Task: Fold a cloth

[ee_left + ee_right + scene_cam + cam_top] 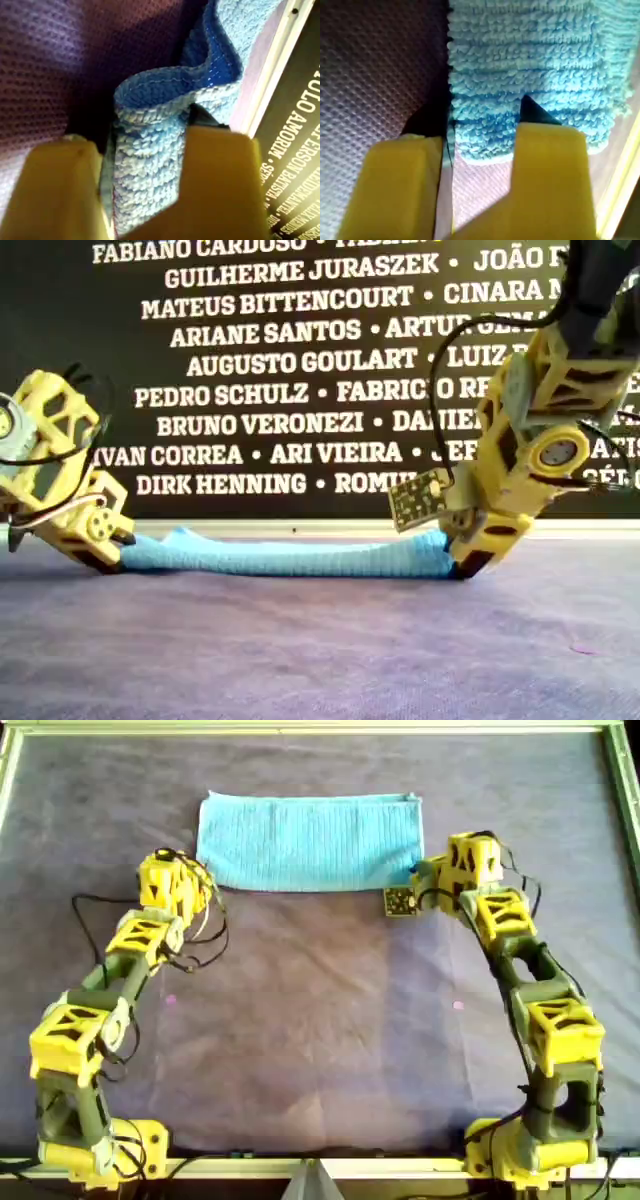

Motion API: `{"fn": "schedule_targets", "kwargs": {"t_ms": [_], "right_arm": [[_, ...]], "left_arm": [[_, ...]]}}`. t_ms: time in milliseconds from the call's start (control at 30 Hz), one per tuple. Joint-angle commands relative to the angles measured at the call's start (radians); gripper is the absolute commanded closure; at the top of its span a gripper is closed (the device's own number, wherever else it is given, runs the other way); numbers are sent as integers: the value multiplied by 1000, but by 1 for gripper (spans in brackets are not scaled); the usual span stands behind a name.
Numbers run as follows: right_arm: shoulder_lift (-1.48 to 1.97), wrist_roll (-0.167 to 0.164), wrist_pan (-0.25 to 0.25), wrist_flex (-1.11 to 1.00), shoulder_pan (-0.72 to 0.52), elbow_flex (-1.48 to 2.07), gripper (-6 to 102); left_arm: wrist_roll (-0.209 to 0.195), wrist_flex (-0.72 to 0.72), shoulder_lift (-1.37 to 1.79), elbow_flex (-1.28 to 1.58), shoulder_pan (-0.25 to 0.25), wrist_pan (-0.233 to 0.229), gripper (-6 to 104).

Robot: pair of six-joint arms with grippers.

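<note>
Cloth (308, 842), one, folded, pinched by two hands (145, 175) (480, 150).

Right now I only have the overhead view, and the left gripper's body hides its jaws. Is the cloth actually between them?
Observer: Yes. In the left wrist view the left gripper has a bunched, doubled edge of the cloth filling the gap between its fingers.
Operator: And the right gripper?
Observer: The right gripper straddles a cloth corner lying flat on the table cover. I cannot tell whether it is pinching.
</note>
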Motion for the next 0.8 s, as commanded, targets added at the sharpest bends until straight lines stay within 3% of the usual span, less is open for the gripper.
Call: {"fn": "schedule_targets", "kwargs": {"t_ms": [0,200,500,767], "right_arm": [[26,-5,-11,17,6,-91,43],[26,-5,-8,17,6,-91,54],[26,8,-12,-5,5,-92,80],[26,5,0,-8,-3,-92,97]], "left_arm": [[-6,2,23,-58,-20,14,46],[-5,2,26,-58,-20,15,50],[-5,-20,21,-97,-20,17,90],[-5,-18,40,-104,-20,17,98]]}}
